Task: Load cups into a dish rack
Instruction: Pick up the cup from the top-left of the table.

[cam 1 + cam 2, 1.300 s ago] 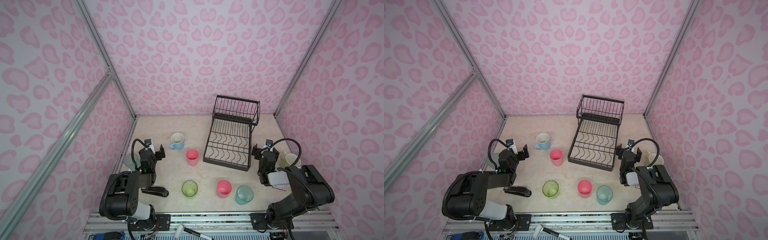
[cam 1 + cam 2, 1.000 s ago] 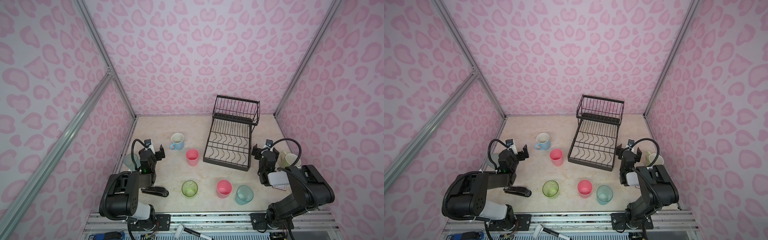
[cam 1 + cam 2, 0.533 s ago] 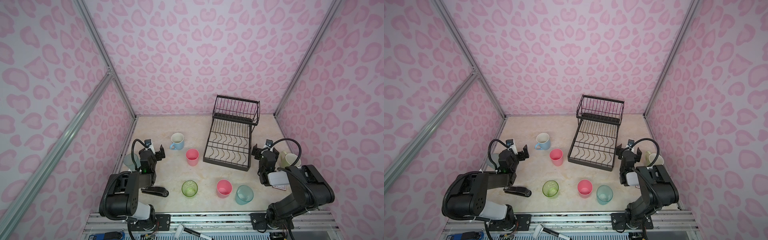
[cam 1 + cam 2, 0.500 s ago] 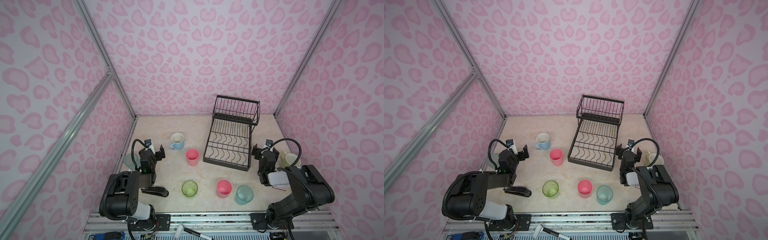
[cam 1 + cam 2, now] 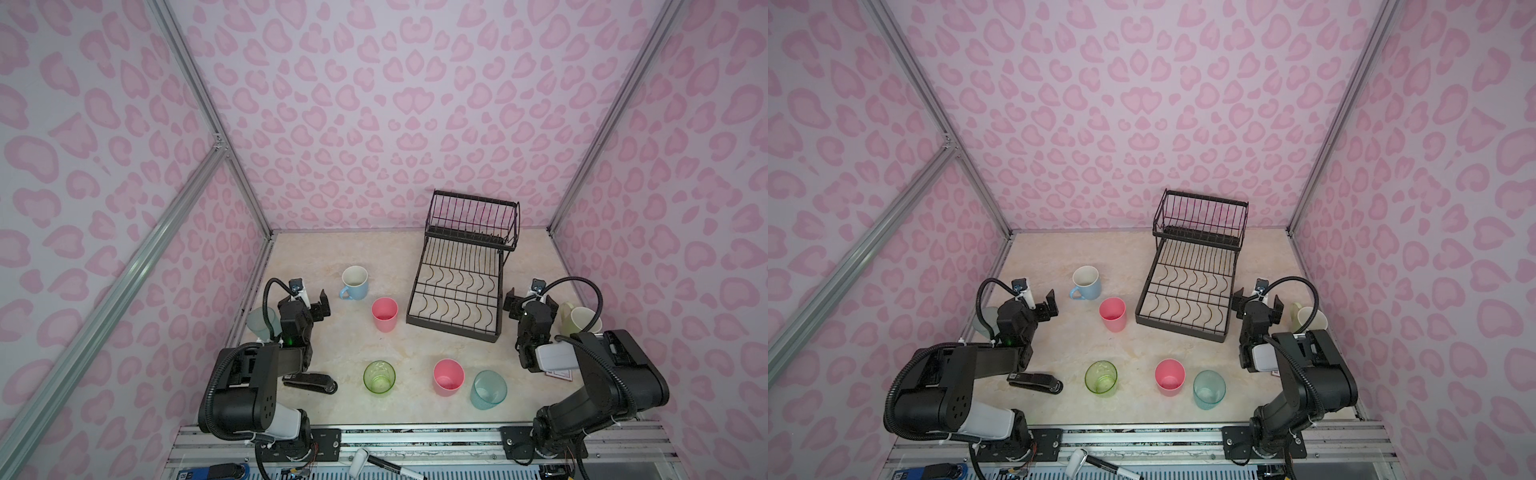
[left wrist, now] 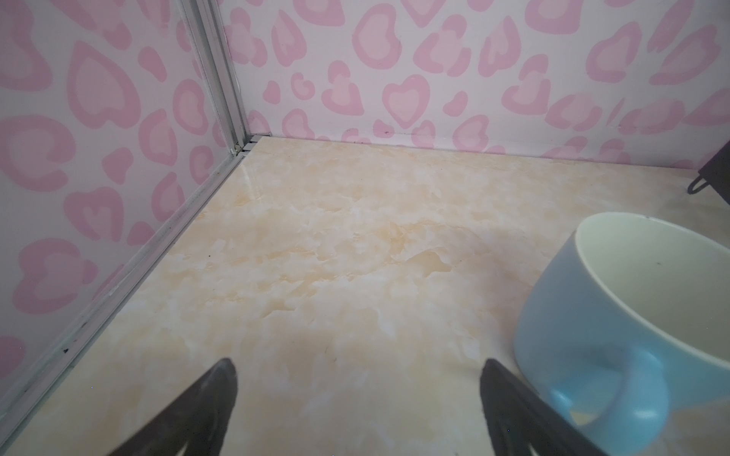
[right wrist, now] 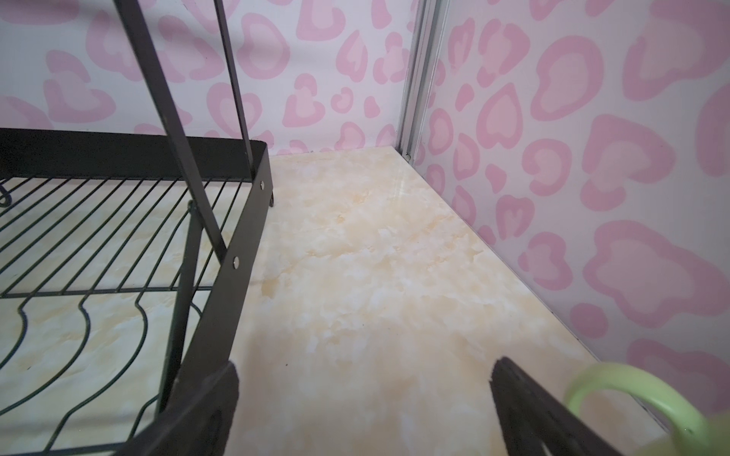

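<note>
The left gripper [image 6: 357, 371] is held wide open, and nothing is gripped by it. The right gripper [image 7: 363, 367] is likewise wide open and empty. No cup is seen in the dish rack [image 5: 461, 291], so loading is judged not yet begun.

The light blue mug [image 5: 354, 282] is stood upright on the bench [image 5: 415, 345], just beside the left gripper on the side toward the dish rack. Its handle is turned toward that gripper. In the left wrist view the mug is seen outside the finger gap, past one finger [image 6: 509, 395], not between the two.

The yellow-green mug [image 5: 579, 322] is placed just beside the right gripper, on the side away from the rack. Its handle [image 7: 632, 391] is seen past the outer finger.

The rack is located nearer the right arm. A sideways shift toward the mug is judged necessary before either grasp can be made.
</note>
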Motion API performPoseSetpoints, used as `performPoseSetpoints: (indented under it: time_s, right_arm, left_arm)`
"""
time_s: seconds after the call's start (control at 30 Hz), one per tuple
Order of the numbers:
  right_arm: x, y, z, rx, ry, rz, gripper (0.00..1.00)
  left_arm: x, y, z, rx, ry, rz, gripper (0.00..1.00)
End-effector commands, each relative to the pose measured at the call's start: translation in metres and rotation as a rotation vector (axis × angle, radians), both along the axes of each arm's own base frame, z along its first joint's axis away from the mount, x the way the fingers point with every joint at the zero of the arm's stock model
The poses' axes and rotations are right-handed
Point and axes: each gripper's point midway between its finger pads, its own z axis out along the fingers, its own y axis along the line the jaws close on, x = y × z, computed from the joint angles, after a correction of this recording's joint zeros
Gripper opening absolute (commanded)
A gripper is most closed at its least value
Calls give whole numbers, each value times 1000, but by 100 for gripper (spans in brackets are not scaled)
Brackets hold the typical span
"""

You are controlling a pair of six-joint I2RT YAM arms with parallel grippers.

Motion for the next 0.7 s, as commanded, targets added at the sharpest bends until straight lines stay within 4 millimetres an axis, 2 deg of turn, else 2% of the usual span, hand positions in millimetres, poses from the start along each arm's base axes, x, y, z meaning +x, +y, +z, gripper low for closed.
performPoseSetpoints:
  time_s: [0.0, 0.67]
  right_arm:
    - [-1, -2, 3, 0, -19, -16, 99]
    - [-4, 2, 7, -36, -32, -26, 99]
  left_arm:
    - [2, 1, 10, 2, -39, 1, 97]
    - [2, 0, 11, 0, -40, 1, 96]
